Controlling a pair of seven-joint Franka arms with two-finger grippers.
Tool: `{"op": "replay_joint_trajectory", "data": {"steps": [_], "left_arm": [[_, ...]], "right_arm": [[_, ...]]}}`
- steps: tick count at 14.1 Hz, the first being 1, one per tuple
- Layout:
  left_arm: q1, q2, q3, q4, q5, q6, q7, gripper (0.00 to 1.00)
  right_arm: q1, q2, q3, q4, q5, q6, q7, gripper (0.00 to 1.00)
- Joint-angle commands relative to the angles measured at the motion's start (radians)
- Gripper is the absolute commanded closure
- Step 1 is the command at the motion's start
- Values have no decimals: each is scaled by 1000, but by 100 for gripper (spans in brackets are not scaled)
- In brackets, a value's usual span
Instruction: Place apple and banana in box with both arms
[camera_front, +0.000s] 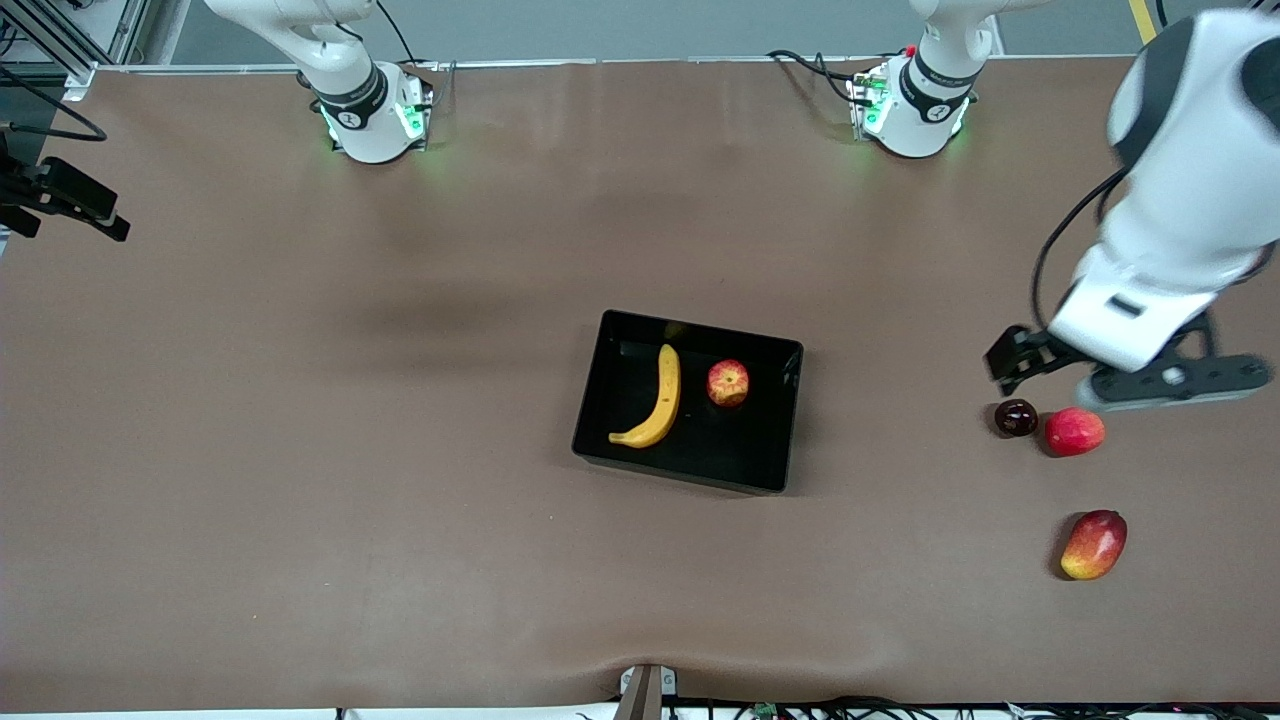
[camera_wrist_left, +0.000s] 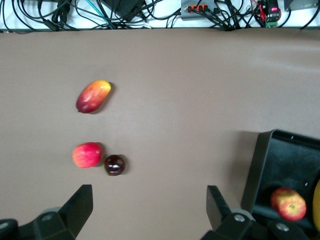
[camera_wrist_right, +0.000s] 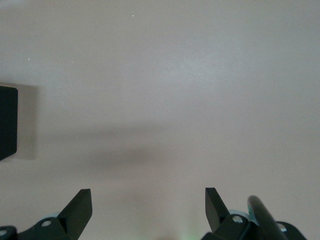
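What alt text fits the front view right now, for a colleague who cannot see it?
The banana and the apple lie side by side, apart, in the black box mid-table. The left gripper hangs open over a dark round fruit beside a pink-red fruit; a mango lies nearer the camera.

Arm shells: you see two arms in glossy white, with rounded segments and black bands at the joints.
Bases: white, round, each ringed in black with a small mark and glowing green lights.
Cables: thin black leads run to both bases; one loops along the left arm's wrist.
Fingers: matte black, wedge-shaped pairs (camera_wrist_left: 80, 205) (camera_wrist_right: 82, 204) on black mounts with small screws.
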Motion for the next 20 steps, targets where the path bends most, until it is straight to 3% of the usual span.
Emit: {"op": "replay_joint_trajectory", "data": {"steps": [1,4,10,20], "left_arm": [[-140,-103,219,-46,-85,-61,129,0],[-142,-150,248,-63,-154,-159,139,0],[-162,-336,287,-248,-218,-144,142,0],[-149,-304,287,-210,-243,-153,199,0]], "right_arm": [[-5,-13,3,1,5,-11,14,0],[-5,-13,3,1,5,-11,14,0],[-5,-12,3,1,5,-11,10,0],[-9,-12,-1,1,5,-11,12,0]]}}
